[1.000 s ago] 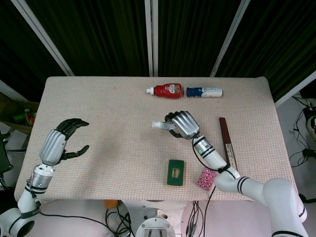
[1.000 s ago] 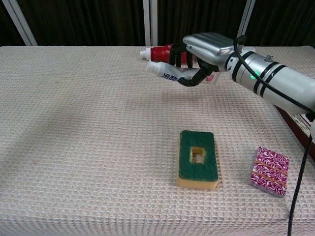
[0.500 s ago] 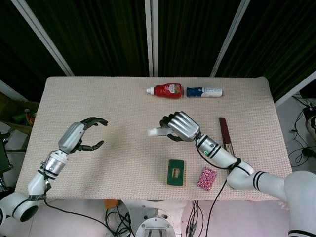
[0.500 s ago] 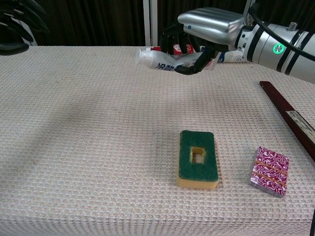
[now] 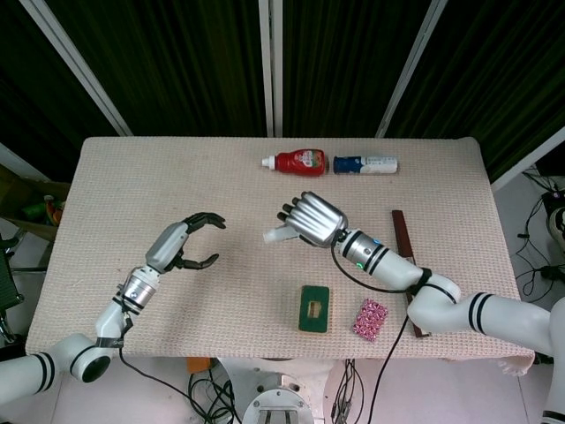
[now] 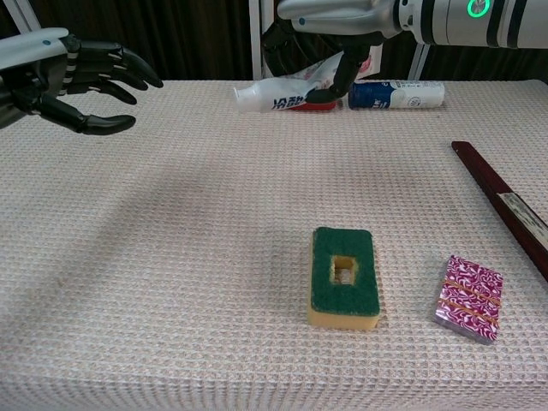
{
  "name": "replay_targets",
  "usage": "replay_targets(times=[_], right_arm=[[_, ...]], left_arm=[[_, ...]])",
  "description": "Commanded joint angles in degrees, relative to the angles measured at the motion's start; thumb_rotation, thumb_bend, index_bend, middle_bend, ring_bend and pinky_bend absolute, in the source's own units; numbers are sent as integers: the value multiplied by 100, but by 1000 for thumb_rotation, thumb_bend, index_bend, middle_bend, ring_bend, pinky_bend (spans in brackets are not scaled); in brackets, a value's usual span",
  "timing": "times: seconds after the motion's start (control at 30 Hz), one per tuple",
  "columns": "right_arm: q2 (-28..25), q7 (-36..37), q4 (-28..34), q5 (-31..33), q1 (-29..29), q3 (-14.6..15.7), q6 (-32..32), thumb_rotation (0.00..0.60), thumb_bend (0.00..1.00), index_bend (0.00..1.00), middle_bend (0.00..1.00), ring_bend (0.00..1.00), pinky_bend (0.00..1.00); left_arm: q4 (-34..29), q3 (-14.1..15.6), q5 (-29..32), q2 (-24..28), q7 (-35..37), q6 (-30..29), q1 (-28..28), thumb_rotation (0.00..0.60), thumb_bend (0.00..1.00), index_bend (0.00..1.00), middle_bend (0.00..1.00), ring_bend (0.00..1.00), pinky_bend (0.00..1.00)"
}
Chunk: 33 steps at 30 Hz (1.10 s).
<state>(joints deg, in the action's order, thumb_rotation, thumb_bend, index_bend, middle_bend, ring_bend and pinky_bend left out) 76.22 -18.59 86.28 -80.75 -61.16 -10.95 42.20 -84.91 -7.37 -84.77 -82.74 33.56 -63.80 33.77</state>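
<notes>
Fingers of our right hand (image 6: 321, 38) wrap a white tube (image 6: 267, 96) held above the table (image 5: 159, 177); our left hand (image 6: 73, 77) hangs spread, holding nothing

The sponge (image 6: 344, 276) lies left of the patterned box (image 6: 468, 299), two bottles (image 5: 328, 162) behind them.

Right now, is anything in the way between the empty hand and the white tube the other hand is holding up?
No. The left hand and the white tube held by the right hand have only bare tablecloth between them.
</notes>
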Motion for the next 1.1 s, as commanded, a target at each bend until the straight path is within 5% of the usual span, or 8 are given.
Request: replay_targets(times=[0.03,0.47,0.7,0.97,1.1], right_arm=[[51,-76,-34,114,-55,-54,-21,600,898,924,736,564,625],[335,-156,-433,316,-280,-93,-127,600,898,923,730,564,616],[584,-370,-479,302,-227,-58,195,600,898,921,726,564,605],[986,-703,-600,578,-129,-142,589,600,898,909,719,563,591],[1147,-858,-655,752,-129,-205,681,600,899,907,718,562,591]], left_arm=[[175,-85,140,-257,-144,-51,23,600,307,330,208,158,210],[461,-253,449,-901,-573,-288,-37,599,308,351,202,148,209],[381,-311,642,-877,-823,-186,-51,495,308,288,149,110,190],[414,-446,707,-1067,-1204,-501,-127,351,308,327,114,71,106],[559,-475,568,-1206,-1399,-720,-125,329,308,346,104,66,104]])
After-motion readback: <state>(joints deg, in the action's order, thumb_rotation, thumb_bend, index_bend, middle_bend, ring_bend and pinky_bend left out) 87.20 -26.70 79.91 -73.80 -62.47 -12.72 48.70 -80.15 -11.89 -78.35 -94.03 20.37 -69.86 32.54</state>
